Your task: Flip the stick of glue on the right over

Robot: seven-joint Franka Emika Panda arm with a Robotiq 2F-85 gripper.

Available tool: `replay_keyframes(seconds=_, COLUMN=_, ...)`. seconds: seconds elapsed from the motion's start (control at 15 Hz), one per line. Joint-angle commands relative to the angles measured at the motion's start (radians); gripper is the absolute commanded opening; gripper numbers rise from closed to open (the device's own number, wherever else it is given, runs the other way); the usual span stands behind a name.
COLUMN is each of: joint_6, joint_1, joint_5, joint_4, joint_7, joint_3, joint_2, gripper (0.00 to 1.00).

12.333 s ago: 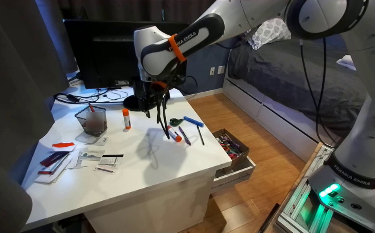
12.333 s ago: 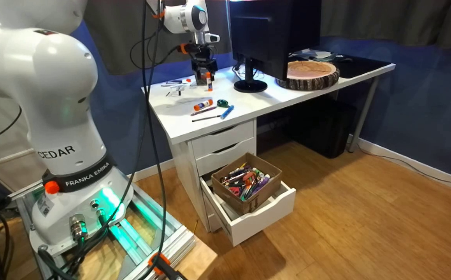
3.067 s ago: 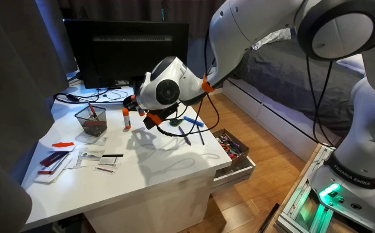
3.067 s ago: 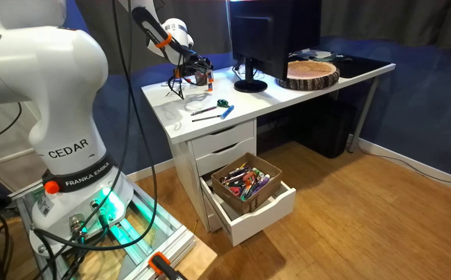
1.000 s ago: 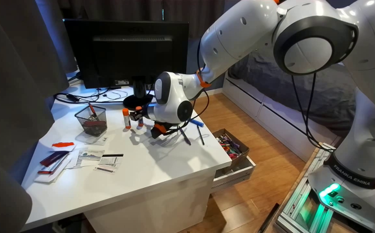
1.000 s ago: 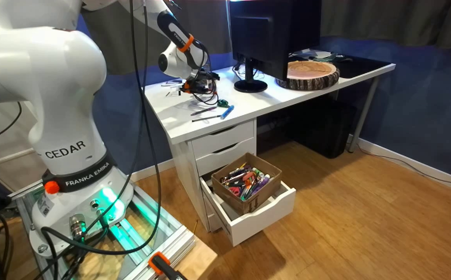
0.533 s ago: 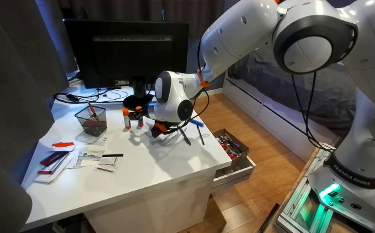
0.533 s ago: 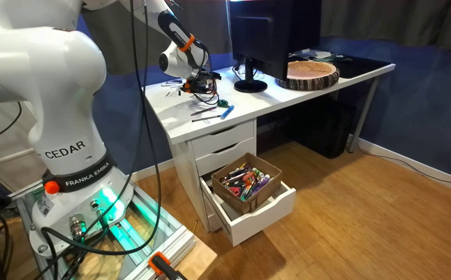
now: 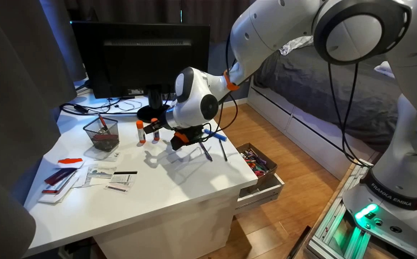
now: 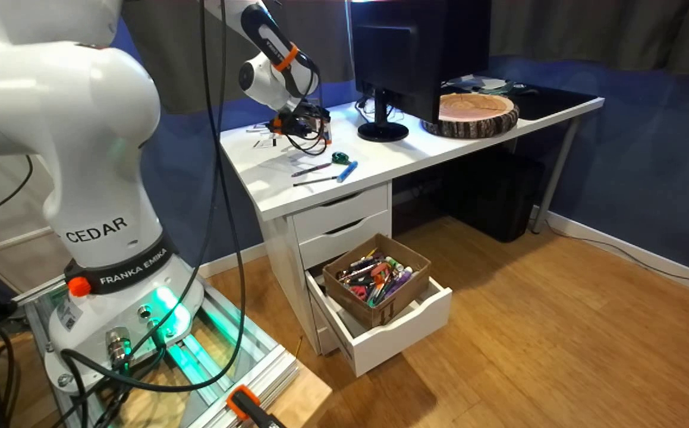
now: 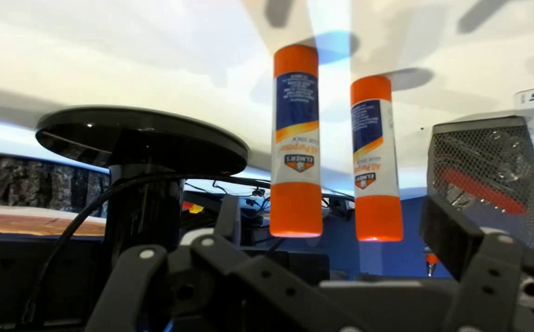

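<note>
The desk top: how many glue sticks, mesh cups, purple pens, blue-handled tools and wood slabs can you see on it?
Glue sticks: 2
Mesh cup: 1
Purple pen: 1
Blue-handled tool: 1
Wood slab: 1
Total: 6

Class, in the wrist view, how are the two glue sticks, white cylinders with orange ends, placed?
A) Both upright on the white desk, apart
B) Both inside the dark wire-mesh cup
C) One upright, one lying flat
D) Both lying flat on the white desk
A: the nearer glue stick and the farther glue stick each stand with one orange end on the white desk, and a gap shows between them.
</note>
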Motion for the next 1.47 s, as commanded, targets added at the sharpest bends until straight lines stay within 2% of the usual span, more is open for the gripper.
replay_keyframes(seconds=0.0, joint_6=0.077, joint_1=-0.038, joint_5=0.123, joint_4=-0.113, joint_7=-0.116, joint_3=0.009, joint_2=-0.097, gripper=1.0)
replay_keyframes(seconds=0.07, joint_6=0.128, joint_1=-0.081, joint_5=0.134, joint_4=-0.12, joint_7=-0.145, joint_3=0.043, joint_2=-0.112, gripper=1.0)
replay_keyframes(seconds=0.13, joint_6=0.185, joint_1=-0.084, joint_5=0.153, joint_4=-0.136, joint_7=-0.151, joint_3=0.028, joint_2=-0.126, gripper=1.0)
replay_keyframes(seconds=0.33, joint_6=0.309, joint_1=0.015, joint_5=0.319, joint_4=-0.261, joint_7=-0.221, joint_3=-0.133, joint_2=-0.18, gripper=1.0)
replay_keyframes(seconds=0.47, joint_6=0.405, joint_1=0.1, joint_5=0.364, joint_4=-0.343, joint_7=-0.228, joint_3=-0.254, joint_2=-0.213, gripper=1.0)
replay_keyframes(seconds=0.73, joint_6=0.595, joint_1=0.325, joint_5=0.234, joint_4=-0.406, joint_7=-0.067, joint_3=-0.517, joint_2=-0.252, gripper=1.0)
replay_keyframes(seconds=1.07, joint_6=0.803, joint_1=0.652, joint_5=0.027, joint_4=-0.333, joint_7=0.265, joint_3=-0.854, joint_2=-0.238, gripper=1.0)
replay_keyframes(seconds=1.13, joint_6=0.859, joint_1=0.713, joint_5=0.161, joint_4=-0.369, joint_7=0.137, joint_3=-0.961, joint_2=-0.199, gripper=1.0)
replay_keyframes(seconds=1.2, joint_6=0.907, joint_1=0.756, joint_5=0.169, joint_4=-0.359, joint_7=0.132, joint_3=-1.004, joint_2=-0.189, gripper=1.0)
replay_keyframes(seconds=1.27, joint_6=0.921, joint_1=0.752, joint_5=0.092, joint_4=-0.329, joint_7=0.201, joint_3=-0.963, joint_2=-0.226, gripper=1.0)
replay_keyframes(seconds=1.33, joint_6=0.87, joint_1=0.719, joint_5=0.132, joint_4=-0.358, joint_7=0.121, joint_3=-0.945, joint_2=-0.23, gripper=1.0)
replay_keyframes(seconds=1.4, joint_6=0.89, joint_1=0.739, joint_5=0.127, joint_4=-0.352, joint_7=0.126, joint_3=-0.958, joint_2=-0.233, gripper=1.0)
